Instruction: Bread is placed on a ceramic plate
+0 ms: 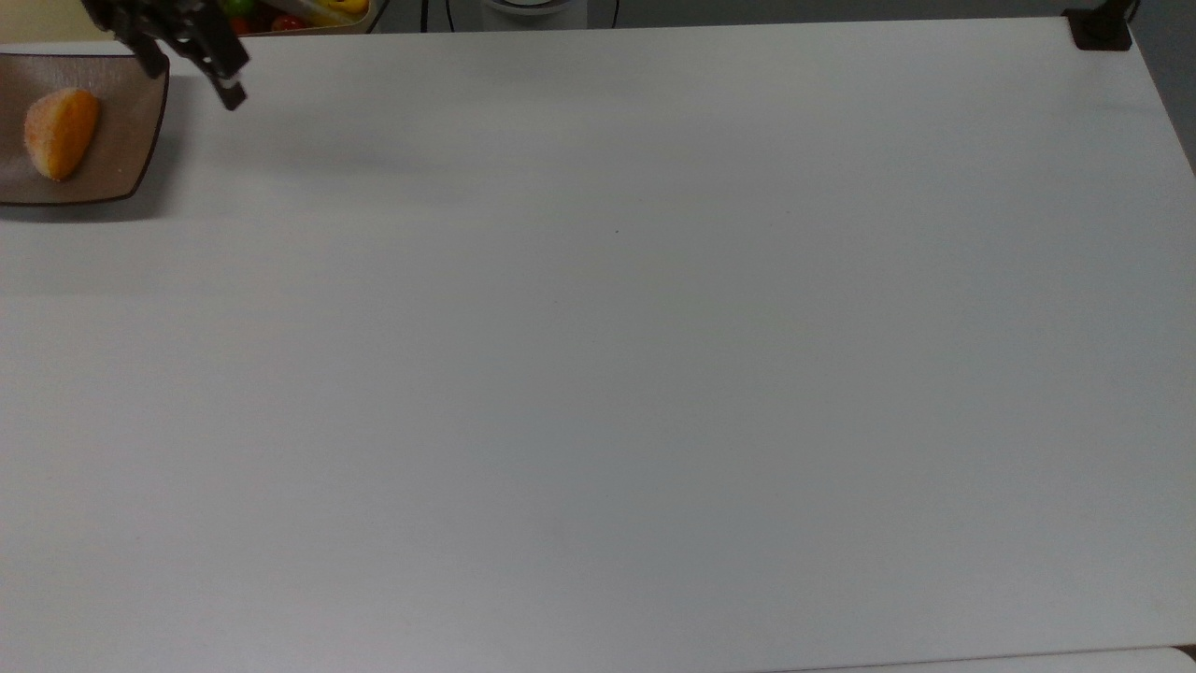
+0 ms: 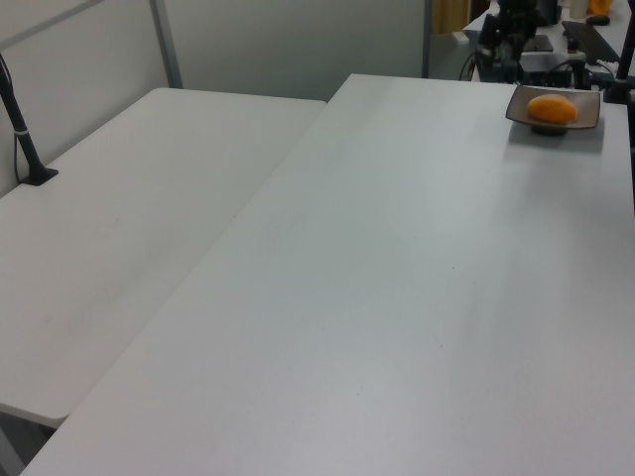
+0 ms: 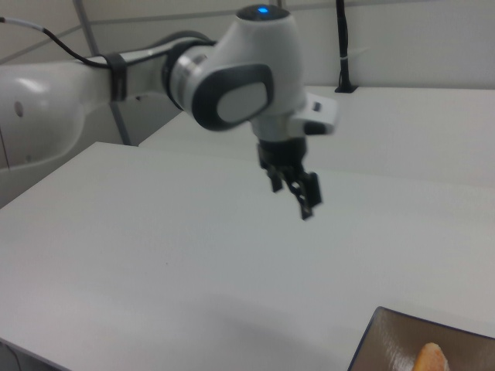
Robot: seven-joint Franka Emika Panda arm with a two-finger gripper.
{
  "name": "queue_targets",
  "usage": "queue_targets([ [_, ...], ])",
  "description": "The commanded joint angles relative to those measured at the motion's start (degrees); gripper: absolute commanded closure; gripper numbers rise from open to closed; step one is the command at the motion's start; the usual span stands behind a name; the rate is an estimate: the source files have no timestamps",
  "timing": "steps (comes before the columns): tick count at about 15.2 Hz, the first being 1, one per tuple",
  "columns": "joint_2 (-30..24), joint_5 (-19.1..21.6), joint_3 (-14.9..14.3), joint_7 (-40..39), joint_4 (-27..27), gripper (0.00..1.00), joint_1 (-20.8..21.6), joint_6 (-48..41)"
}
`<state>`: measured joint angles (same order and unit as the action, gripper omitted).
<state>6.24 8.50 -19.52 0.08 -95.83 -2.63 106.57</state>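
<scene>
Basically done: bread (image 1: 61, 132) sits on ceramic plate (image 1: 131, 140) at the tabletop (image 1: 598, 374) corner, top view's upper left. Gripper (image 3: 295, 189) hangs apart, fingers spread a bit, holding nothing. Only arm retreat left, prob.

I work in what looks like a robotics lab or test room. Two plain white tabletops (image 2: 377, 297) stand edge to edge, the second one (image 2: 129, 198) at the left view's left, with bare pale wall panels behind them. Black camera posts (image 2: 20, 124) are clamped at the tabletop edges, another clamp (image 1: 1101, 28) sitting at the far right corner in the top view. Cables (image 1: 425, 14) hang past the far edge, beside a bin of bright toy-like items (image 1: 290, 14). My own white arm (image 3: 155, 77) trails a cable.
</scene>
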Motion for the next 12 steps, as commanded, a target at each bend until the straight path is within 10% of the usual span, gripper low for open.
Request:
queue_targets([
  [1,-2.0,-3.2,6.2,2.1,1.5,0.0,0.5,-5.0],
  [12,-4.3,-8.2,14.7,-4.9,1.1,0.0,6.0,-8.7],
])
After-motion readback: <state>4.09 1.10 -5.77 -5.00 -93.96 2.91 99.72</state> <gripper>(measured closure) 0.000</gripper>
